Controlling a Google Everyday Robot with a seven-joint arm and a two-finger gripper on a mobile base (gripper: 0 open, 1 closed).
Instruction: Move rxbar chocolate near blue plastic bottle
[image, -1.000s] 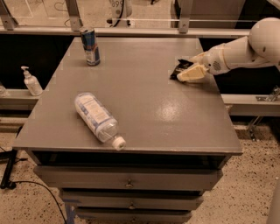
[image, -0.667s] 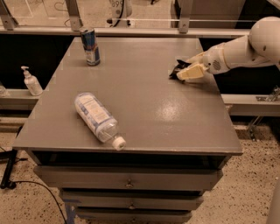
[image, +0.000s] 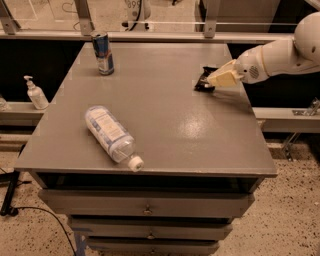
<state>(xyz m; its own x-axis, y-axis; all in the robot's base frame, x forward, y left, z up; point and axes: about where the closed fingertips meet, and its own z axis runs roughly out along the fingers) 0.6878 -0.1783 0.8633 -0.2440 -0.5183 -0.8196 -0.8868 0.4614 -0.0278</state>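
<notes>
The hand (image: 212, 82) sits low on the chocolate bar (image: 202, 85) at the table's (image: 170, 60) right edge, apparently to carry it to the distant bottle (image: 109, 132); I cannot tell whether it grips.

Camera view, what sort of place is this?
Likely a robot lab or workshop: a grey drawer cabinet serves as table, a cable trails on speckled floor, and the gripper sits at the rxbar near the top's right edge.

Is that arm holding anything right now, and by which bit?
Cannot tell. The tool sits over one end of the rxbar chocolate, near the table edge.
</notes>
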